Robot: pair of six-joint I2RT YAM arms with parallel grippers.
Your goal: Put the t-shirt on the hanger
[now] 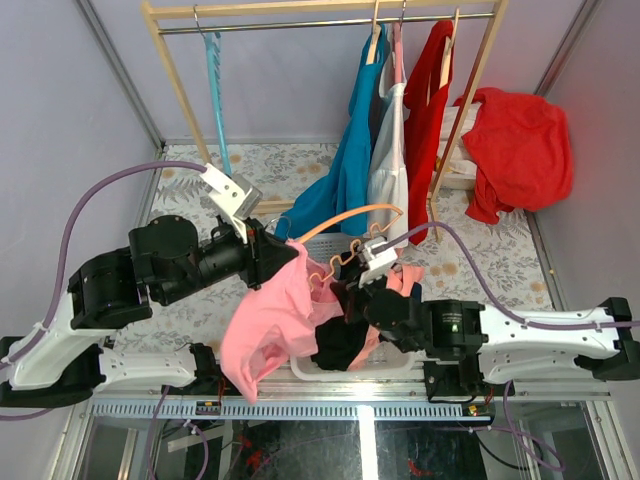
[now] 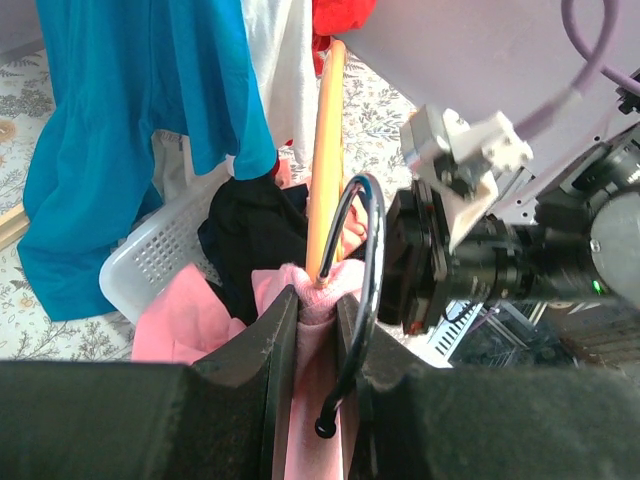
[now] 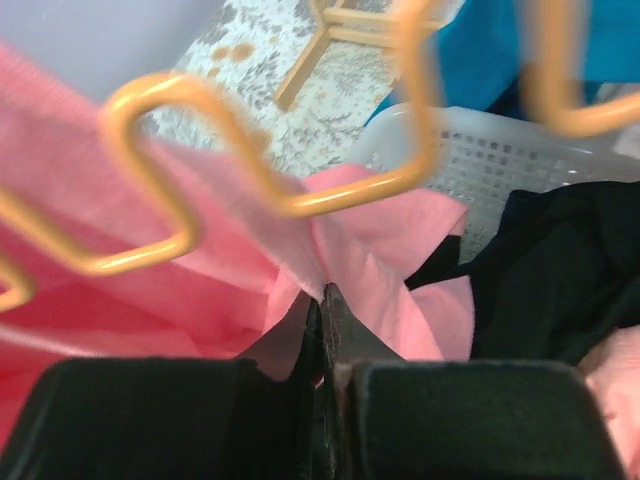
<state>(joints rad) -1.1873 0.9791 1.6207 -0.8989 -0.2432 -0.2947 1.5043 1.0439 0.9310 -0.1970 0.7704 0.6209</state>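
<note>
The pink t-shirt (image 1: 270, 325) hangs bunched between my two grippers, above the white basket (image 1: 345, 372). My left gripper (image 1: 288, 250) is shut on the shirt's neck fabric (image 2: 318, 300) where the orange hanger (image 2: 325, 150) enters it; the hanger's dark metal hook (image 2: 368, 270) loops beside the right finger. My right gripper (image 1: 368, 290) is shut on an edge of the pink shirt (image 3: 340, 255), with the hanger's orange notched shoulder (image 3: 190, 170) just above. The hanger's arm (image 1: 345, 215) arcs between the grippers in the top view.
A wooden rack (image 1: 180, 90) at the back holds a teal hanger (image 1: 215, 80), a blue shirt (image 1: 345, 165), a white garment (image 1: 392, 160) and a red one (image 1: 425, 110). A red garment (image 1: 515, 150) drapes at the right. Black clothing (image 1: 340, 345) lies in the basket.
</note>
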